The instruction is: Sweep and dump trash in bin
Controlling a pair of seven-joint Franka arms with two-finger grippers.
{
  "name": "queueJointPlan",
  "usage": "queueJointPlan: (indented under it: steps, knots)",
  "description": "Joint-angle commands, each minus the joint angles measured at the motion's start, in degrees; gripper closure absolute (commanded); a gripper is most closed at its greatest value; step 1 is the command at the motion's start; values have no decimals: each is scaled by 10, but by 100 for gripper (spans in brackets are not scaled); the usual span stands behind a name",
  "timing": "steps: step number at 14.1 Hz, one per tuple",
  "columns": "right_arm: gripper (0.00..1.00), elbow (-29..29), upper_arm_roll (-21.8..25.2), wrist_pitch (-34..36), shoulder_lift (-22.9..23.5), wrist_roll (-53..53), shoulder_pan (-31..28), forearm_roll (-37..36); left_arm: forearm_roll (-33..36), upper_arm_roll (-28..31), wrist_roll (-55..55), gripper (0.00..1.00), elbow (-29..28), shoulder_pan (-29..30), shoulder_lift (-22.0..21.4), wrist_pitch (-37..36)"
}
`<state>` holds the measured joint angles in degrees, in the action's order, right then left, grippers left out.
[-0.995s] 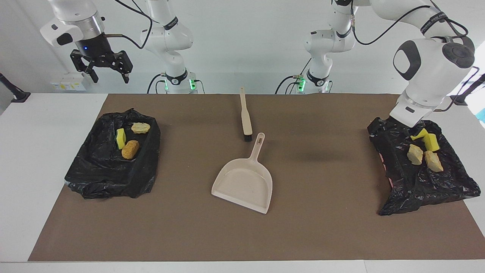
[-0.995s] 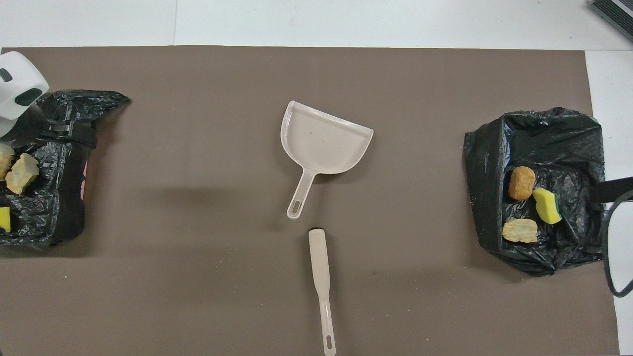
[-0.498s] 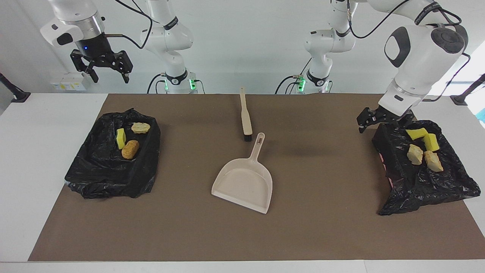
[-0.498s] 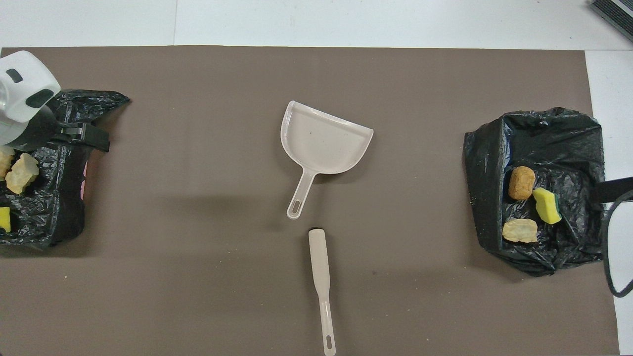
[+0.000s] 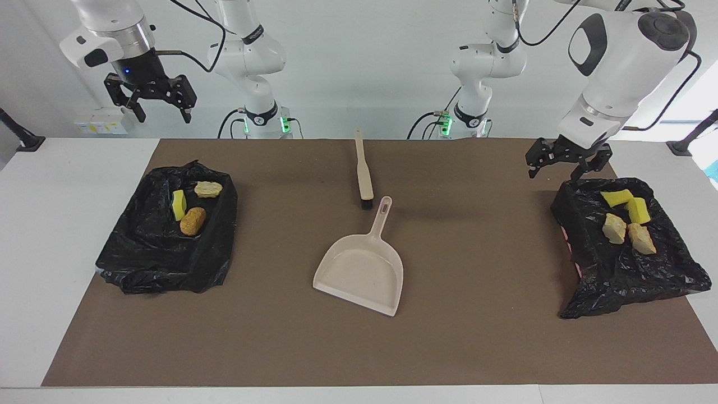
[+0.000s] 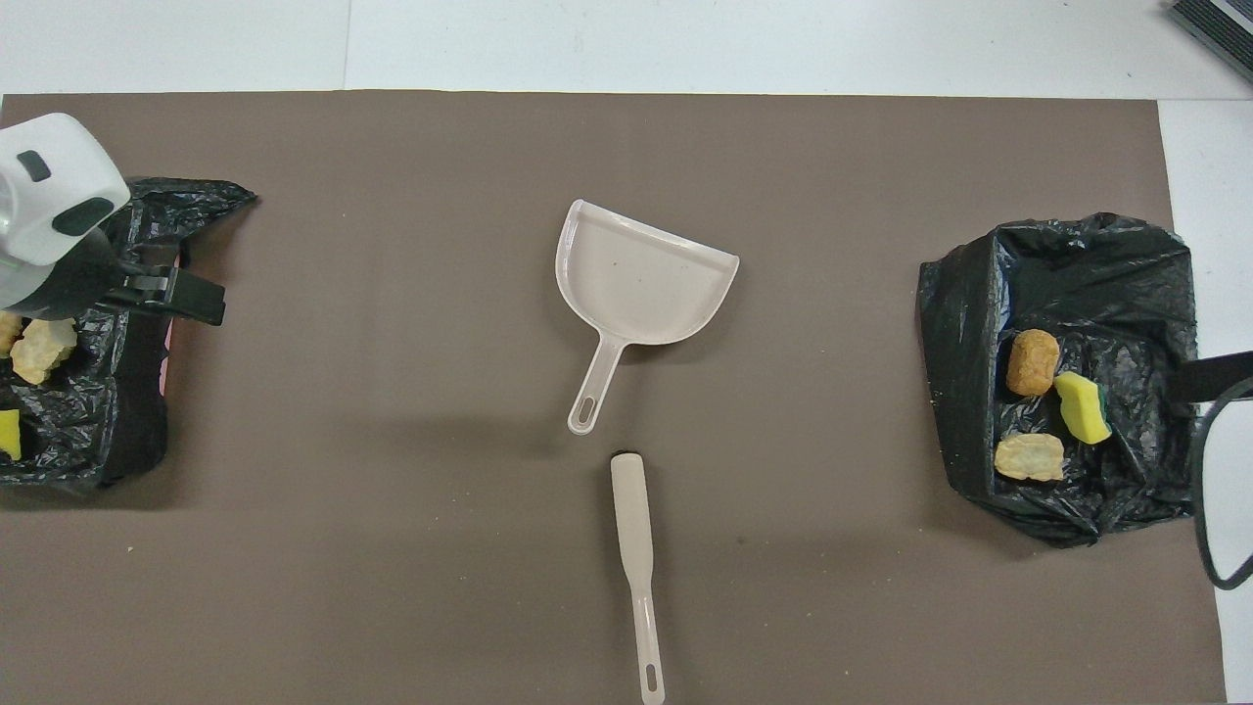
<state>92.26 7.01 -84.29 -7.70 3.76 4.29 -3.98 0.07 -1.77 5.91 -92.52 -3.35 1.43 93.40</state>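
All the trash lies in two black-bag-lined bins. The bin (image 5: 162,252) at the right arm's end holds a green-backed yellow sponge (image 5: 178,205), a beige chunk (image 5: 208,189) and an orange-brown lump (image 5: 193,221). The bin (image 5: 628,275) at the left arm's end holds two yellow sponge pieces (image 5: 616,197) and two beige chunks (image 5: 614,228). My left gripper (image 5: 552,171) is open and empty, in the air over that bin's edge nearest the table's middle. My right gripper (image 5: 162,115) is open and empty and waits high over the table edge by the other bin.
The beige dustpan (image 5: 364,264) lies in the middle of the brown mat (image 5: 482,314), its handle toward the robots. The beige brush (image 5: 363,168) lies just nearer to the robots, its black bristles by the dustpan's handle.
My left gripper has risen a little higher above the bin at its end and moved back toward the robots. The right arm, dustpan, brush and trash have not moved.
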Motion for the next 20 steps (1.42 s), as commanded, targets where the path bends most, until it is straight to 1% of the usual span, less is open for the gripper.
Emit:
queueJointPlan:
  steps: [1, 3, 6, 8, 20]
  knots:
    - [0, 18, -2, -8, -15, 10, -2, -5, -2, 2, 5, 0, -10, 2, -21, -16]
    - [0, 18, -2, -8, -15, 10, -2, -5, -2, 2, 11, 0, -18, 2, -27, -19]
    - [0, 19, -2, -8, -15, 10, -2, -5, 2, 2, 11, 0, 0, 1, -23, -44]
    - [0, 18, -2, -8, -15, 10, -2, -5, -2, 2, 11, 0, 23, 2, -17, -67]
    - [0, 14, -2, -9, -12, 10, -2, -5, -6, 3, 9, 0, 16, 4, -22, -71]
